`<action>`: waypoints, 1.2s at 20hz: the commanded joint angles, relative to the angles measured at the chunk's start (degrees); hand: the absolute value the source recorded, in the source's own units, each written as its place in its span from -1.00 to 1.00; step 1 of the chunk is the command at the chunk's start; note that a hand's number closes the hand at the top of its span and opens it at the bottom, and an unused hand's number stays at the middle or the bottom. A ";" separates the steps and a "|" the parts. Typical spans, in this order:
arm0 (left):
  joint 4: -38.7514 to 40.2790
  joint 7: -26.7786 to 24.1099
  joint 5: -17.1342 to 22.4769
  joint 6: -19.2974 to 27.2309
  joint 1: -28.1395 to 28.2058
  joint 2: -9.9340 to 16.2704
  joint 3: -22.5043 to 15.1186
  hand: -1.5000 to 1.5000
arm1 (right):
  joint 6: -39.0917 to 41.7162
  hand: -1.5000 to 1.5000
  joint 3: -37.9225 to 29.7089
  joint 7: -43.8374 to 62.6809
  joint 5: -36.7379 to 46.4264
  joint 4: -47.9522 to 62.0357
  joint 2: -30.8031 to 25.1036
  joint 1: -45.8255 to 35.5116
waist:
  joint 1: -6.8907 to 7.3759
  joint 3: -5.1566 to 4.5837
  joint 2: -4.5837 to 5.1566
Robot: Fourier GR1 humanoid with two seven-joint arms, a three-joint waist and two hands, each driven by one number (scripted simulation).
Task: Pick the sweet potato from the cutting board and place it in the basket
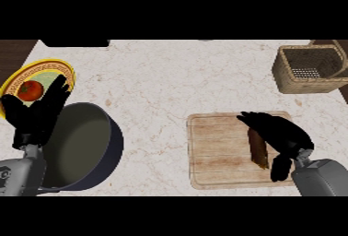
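A brown sweet potato (258,148) lies lengthwise on the right part of the wooden cutting board (217,152). My right hand (282,133) is over it, fingers stretched out to the left over its far end, thumb near its lower end; most of the potato's right side is in view. The woven basket (311,69) stands at the far right of the counter, apart from the board. My left hand (37,113) rests open at the left, fingers pointing up.
A dark blue pot (102,152) sits at the lower left beside my left forearm. Behind it is a yellow-rimmed plate (65,69) with a red tomato (30,90). Dark counter edges show at far left and far right.
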 commanded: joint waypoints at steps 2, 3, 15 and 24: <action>0.37 1.78 0.62 -1.46 -0.08 0.40 1.30 0.00 | -4.87 -1.00 2.29 -0.47 6.01 5.25 3.00 -0.57 | 0.22 -0.19 0.22; 3.35 1.57 0.19 -1.16 -2.88 -0.44 0.71 0.00 | -6.40 -1.00 1.10 -3.38 6.38 5.54 -0.08 1.33 | -0.04 -0.20 0.24; -3.56 3.41 -0.84 -1.63 2.31 -1.05 1.05 0.00 | -6.42 1.00 5.62 -5.91 14.59 9.62 3.03 -0.35 | 0.31 -0.19 0.12; 0.13 1.67 -0.38 -2.62 -2.07 -1.07 1.30 0.00 | -13.33 1.00 -16.37 16.31 10.84 17.30 14.30 -12.40 | 2.08 0.03 1.23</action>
